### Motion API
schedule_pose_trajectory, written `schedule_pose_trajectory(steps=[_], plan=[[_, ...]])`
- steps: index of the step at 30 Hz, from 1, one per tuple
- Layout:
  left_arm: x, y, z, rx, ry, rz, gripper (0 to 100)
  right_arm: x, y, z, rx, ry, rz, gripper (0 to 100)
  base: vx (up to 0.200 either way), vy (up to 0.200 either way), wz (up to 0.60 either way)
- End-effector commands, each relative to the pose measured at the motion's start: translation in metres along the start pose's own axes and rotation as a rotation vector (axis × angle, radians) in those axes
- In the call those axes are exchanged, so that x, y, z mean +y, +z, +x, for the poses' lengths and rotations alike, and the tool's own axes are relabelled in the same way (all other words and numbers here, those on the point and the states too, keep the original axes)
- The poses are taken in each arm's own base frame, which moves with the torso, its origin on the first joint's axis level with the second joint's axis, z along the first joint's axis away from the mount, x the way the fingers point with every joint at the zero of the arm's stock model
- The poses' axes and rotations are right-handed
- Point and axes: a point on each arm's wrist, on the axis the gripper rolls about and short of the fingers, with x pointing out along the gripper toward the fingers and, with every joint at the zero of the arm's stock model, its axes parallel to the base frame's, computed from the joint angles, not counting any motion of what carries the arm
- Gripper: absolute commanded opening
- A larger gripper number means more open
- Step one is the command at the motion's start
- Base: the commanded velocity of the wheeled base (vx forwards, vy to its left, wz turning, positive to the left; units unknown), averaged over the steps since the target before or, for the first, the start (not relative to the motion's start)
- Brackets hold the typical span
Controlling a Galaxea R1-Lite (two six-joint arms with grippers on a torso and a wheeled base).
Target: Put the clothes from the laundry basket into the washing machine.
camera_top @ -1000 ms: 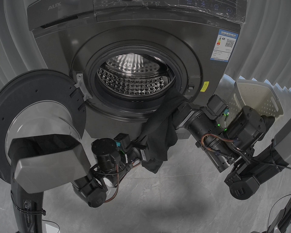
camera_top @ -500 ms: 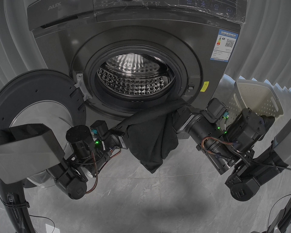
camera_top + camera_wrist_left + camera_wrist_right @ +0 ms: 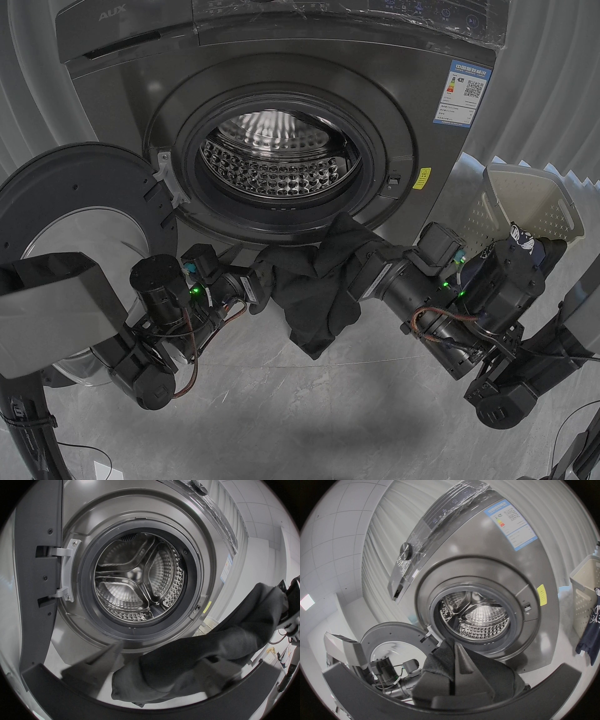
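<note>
dark garment (image 3: 312,294) is outside the washing machine (image 3: 375,81), slung btwn the 2 claws just below the port, centre of head view. Its upper fold peaks in front of the port's lower rim; can't tell if they touch. Tail hangs free above the floor (image 3: 312,412).

- right claw (image 3: 451,662): clenched on the dark garment, cloth bunched round the fingers, right of centre in head view.
- left claw (image 3: 159,658): released, fingers splayed wide w/ cloth lying across the gap, left of centre.

Clearance:
- door (image 3: 81,187) is swung wide open at frame left on its hinge, w/ the left arm just beside it, so it's tight there.
- Port is round and wide, w/ the drum (image 3: 275,162) behind it.
- Open floor runs across the bottom of frame.
- laundry basket (image 3: 537,200) sits at the right edge beside the machine, close behind the right arm.

Materials:
- Machine: dark grey metallic skin, smooth, w/ a curved front recess.
- Drum: shiny steel, rows of small holes plus raised paddles.
- Door: dark ring round a pale domed window.
- Dark garment: matte, soft, creased.
- Basket: cream plastic w/ perforated walls and a handle slot; 1 navy printed garment (image 3: 522,236) is draped over its near rim.
- Floor: pale grey marble-look tile, glossy.
- A pleated curtain (image 3: 556,94) hangs behind.
</note>
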Motion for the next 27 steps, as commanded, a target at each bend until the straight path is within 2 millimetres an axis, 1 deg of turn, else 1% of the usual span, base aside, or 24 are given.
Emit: schedule_pose_trajectory(steps=[1, 4, 9, 12, 13, 15, 16, 17, 19, 23, 27], plan=[[0.001, -0.002, 0.001, 0.005, 0.002, 0.001, 100, 0.007, -0.007, -0.003, 0.03, 0.036, 0.006, 0, 0.0, 0.0, 0.0], [0.001, -0.004, 0.001, 0.011, -0.004, -0.001, 100, 0.009, -0.006, -0.003, 0.029, 0.044, 0.012, 0, 0.0, 0.0, 0.0], [-0.002, -0.008, -0.002, 0.031, -0.022, -0.002, 100, 0.01, -0.005, 0.002, 0.014, 0.046, 0.016, 0, 0.0, 0.0, 0.0], [-0.003, -0.017, -0.008, 0.074, -0.027, 0.002, 100, 0.009, -0.011, 0.01, 0.01, 0.038, 0.016, 0, 0.0, 0.0, 0.0], [-0.002, -0.025, -0.011, 0.106, -0.022, 0.005, 100, 0.009, -0.012, 0.015, -0.003, 0.035, 0.018, 0, 0.0, 0.0, 0.0], [0.002, -0.033, -0.018, 0.15, -0.006, 0.01, 100, 0.007, -0.011, 0.024, -0.021, 0.028, 0.014, 0, 0.0, 0.0, 0.0], [0.003, -0.034, -0.018, 0.152, -0.004, 0.011, 100, 0.007, -0.011, 0.024, -0.024, 0.028, 0.014, 0, 0.0, 0.0, 0.0], [0.004, -0.037, -0.022, 0.173, 0.001, 0.014, 100, 0.007, -0.01, 0.028, -0.029, 0.026, 0.009, 0, 0.0, 0.0, 0.0], [0.006, -0.041, -0.033, 0.215, 0.01, 0.016, 100, 0.0, -0.008, 0.038, -0.043, 0.003, -0.001, 0, 0.0, 0.0, 0.0], [0.011, -0.043, -0.045, 0.253, 0.028, 0.019, 100, -0.005, -0.002, 0.051, -0.073, -0.036, -0.006, 0, 0.0, 0.0, 0.0], [0.019, -0.036, -0.047, 0.236, 0.058, 0.02, 100, -0.006, -0.003, 0.056, -0.07, -0.05, -0.022, 0, 0.0, 0.0, 0.0]])
